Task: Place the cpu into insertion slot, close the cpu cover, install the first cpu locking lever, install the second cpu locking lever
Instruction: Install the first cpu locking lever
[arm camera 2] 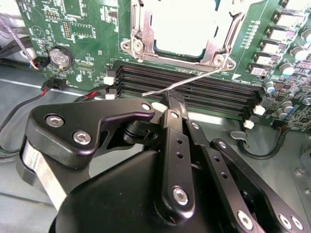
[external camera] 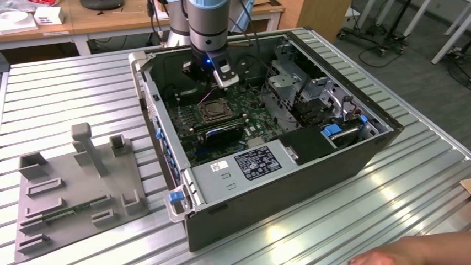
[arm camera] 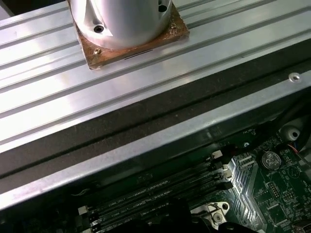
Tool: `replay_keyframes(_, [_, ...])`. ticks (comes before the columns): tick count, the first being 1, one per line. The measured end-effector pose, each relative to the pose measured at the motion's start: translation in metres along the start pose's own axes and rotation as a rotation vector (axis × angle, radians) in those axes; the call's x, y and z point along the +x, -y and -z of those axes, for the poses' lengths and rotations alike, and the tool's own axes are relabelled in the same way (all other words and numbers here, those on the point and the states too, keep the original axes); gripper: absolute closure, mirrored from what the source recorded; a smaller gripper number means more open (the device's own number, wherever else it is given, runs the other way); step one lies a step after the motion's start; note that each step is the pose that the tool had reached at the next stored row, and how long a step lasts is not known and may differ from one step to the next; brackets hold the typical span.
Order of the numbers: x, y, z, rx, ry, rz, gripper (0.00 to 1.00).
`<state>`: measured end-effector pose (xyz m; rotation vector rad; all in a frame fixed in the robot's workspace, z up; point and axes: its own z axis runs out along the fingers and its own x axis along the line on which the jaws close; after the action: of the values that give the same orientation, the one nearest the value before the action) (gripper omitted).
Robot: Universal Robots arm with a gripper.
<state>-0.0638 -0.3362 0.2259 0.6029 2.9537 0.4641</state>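
Jaws of the gripper [arm camera 2: 172,99] are pressed together against the locking lever [arm camera 2: 204,77], judged springy and best held at its hooked end, with the cpu [arm camera 2: 187,24] seated under the cpu cover [arm camera 2: 140,29], six o'clock from them in the exterior view.

The cpu cover [arm camera 2: 184,59] is shiny bare metal, the cpu [arm camera 2: 187,24] matt pale grey — the gripper [arm camera 2: 171,99] smooth black.

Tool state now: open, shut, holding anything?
Tool: shut, tips at the thin locking lever; it does not grip the lever.
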Motion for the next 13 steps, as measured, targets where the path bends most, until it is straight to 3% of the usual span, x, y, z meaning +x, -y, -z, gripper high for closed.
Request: replay_keyframes(13, [-0.0003, 0.0027, -0.0050, -0.0086, -0.0035, -0.001, 0.90])
